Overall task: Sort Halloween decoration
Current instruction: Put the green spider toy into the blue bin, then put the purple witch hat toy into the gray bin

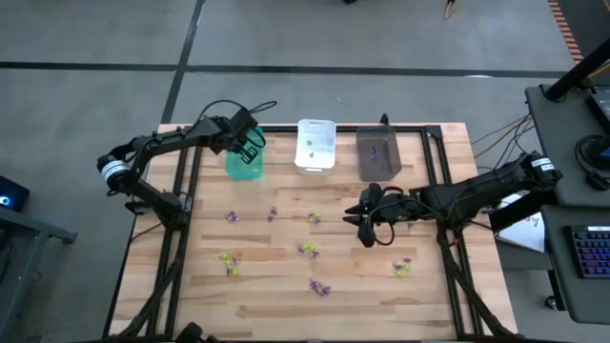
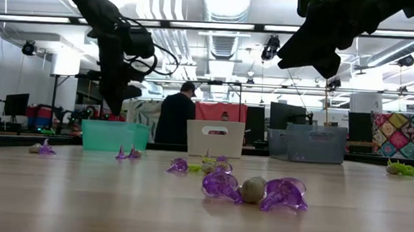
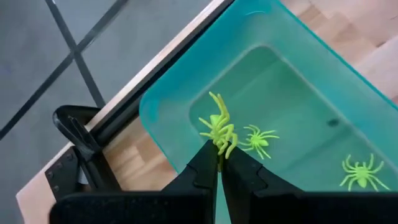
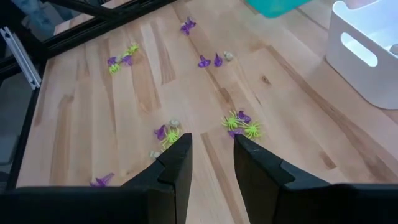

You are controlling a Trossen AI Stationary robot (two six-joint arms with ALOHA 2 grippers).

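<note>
My left gripper (image 1: 250, 145) hangs over the green bin (image 1: 244, 164) at the table's far left, shut on a yellow-green spider trinket (image 3: 219, 127). Two more yellow-green spiders (image 3: 258, 138) lie on the bin's floor. My right gripper (image 4: 211, 149) stands open above the table's right middle (image 1: 368, 225), with nothing between its fingers. Purple and yellow-green decorations lie scattered on the wood, among them a cluster (image 1: 308, 250) near the middle and another (image 4: 241, 124) just beyond my right fingertips. The white bin (image 1: 315, 145) and the dark grey bin (image 1: 377, 152) stand beside the green one. My left gripper pinches the spider's near legs (image 3: 221, 149) between its two fingertips; the body and other legs stick out past the tips. The fingers slant down from the table's left side. The spider is lifted clear, above the inside of the green bin.
Black frame rails (image 1: 181, 191) run along the table's left, right and far sides. More trinkets lie near the front edge (image 1: 319, 287) and front left (image 1: 229, 260). A person (image 2: 175, 114) stands in the room beyond the bins. Desks with gear stand to the table's right (image 1: 581, 238).
</note>
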